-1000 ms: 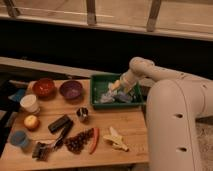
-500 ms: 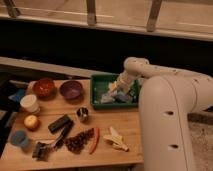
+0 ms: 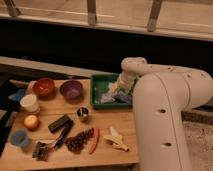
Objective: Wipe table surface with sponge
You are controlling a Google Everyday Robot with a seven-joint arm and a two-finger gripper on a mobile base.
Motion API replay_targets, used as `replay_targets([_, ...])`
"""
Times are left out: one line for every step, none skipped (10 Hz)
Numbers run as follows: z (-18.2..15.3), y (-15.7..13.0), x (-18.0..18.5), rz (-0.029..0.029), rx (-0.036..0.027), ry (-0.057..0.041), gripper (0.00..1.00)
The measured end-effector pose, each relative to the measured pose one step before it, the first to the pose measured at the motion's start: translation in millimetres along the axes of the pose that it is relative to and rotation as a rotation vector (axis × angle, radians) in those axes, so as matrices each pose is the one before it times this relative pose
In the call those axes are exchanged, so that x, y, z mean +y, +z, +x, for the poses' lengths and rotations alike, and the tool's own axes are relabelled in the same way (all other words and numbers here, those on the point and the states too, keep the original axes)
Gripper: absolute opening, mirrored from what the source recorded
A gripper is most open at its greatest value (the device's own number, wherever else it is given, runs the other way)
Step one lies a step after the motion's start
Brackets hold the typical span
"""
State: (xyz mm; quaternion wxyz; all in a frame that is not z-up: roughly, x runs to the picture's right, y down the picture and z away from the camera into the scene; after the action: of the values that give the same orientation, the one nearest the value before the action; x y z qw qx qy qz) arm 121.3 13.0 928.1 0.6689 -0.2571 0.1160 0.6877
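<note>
Camera view: pincer [image 3: 118,89], jaws apart over the green tray [image 3: 102,78], should pinch the probably soft, light sponge [image 3: 123,98] across its narrow sides.

The white arm [image 3: 165,115] has swung toward the left edge of the table [image 3: 100,150] — its broad bulk now hides more of the right edge and stands nearer the yellow scraps [image 3: 115,138]. Its elbow [image 3: 134,66] has shifted the same way. The end effector [image 3: 116,91], low over the green tray [image 3: 99,80] at the far right corner, has edged only slightly left.
</note>
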Motion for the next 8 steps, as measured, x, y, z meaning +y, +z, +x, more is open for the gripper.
replay_targets([1.05,-2.72,-6.41,0.00515,-0.00704,0.00607,0.62])
replay_targets([0.88,-2.06,-2.60,0.00382,-0.00507,0.00600,0.62])
replay_targets([2.15,-1.49,-4.29,0.00612,-0.00199,0.00981,0.62])
replay_targets([2.83,-2.76,-6.81,0.00838,-0.00244,0.01588,0.62])
replay_targets([3.08,-1.28,-4.88,0.00548,0.00086,0.01240,0.62])
replay_targets([4.98,-1.02,-6.23,0.00742,0.00335,0.01992,0.62])
replay_targets([4.13,0.44,-4.03,0.00418,0.00339,0.01772,0.62])
replay_targets([4.14,0.23,-6.33,0.00110,0.00069,0.02259,0.62])
